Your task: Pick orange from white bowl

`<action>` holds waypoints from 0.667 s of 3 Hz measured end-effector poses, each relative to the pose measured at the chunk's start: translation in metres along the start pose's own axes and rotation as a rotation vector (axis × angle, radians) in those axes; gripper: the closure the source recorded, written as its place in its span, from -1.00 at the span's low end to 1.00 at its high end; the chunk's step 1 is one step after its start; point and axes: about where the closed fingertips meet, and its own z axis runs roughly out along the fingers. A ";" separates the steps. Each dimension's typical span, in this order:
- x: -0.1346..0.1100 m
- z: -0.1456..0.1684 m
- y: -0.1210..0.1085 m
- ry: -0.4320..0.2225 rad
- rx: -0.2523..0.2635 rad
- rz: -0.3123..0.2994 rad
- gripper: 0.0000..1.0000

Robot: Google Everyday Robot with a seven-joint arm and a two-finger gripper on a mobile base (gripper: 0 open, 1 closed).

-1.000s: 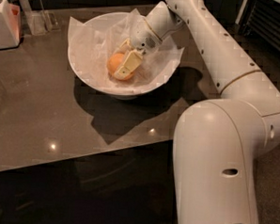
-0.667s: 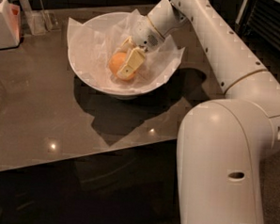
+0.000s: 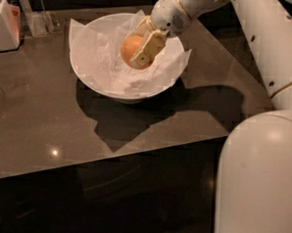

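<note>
The orange [image 3: 130,47] is a small round fruit held between the pale fingers [image 3: 145,51] of my gripper [image 3: 138,52], above the inside of the white bowl [image 3: 99,28]. The gripper is shut on the orange and comes in from the upper right on the white arm. The bowl is wide and lined with crumpled white paper [image 3: 97,57] that sticks out past its rim. It stands on the dark brown table [image 3: 48,118]. The far finger is mostly hidden behind the orange.
A white boxy appliance [image 3: 4,25] stands at the table's far left edge, with clear containers [image 3: 40,22] beside it. My large white arm body [image 3: 260,183] fills the lower right. The table's front edge runs diagonally below the bowl.
The gripper has risen with the orange in it, lifting it from the bottom of the bowl to about rim height. The view has not shifted.
</note>
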 end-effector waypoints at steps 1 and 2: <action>-0.012 -0.030 0.031 -0.046 0.052 0.004 1.00; -0.014 -0.051 0.062 -0.076 0.110 0.030 1.00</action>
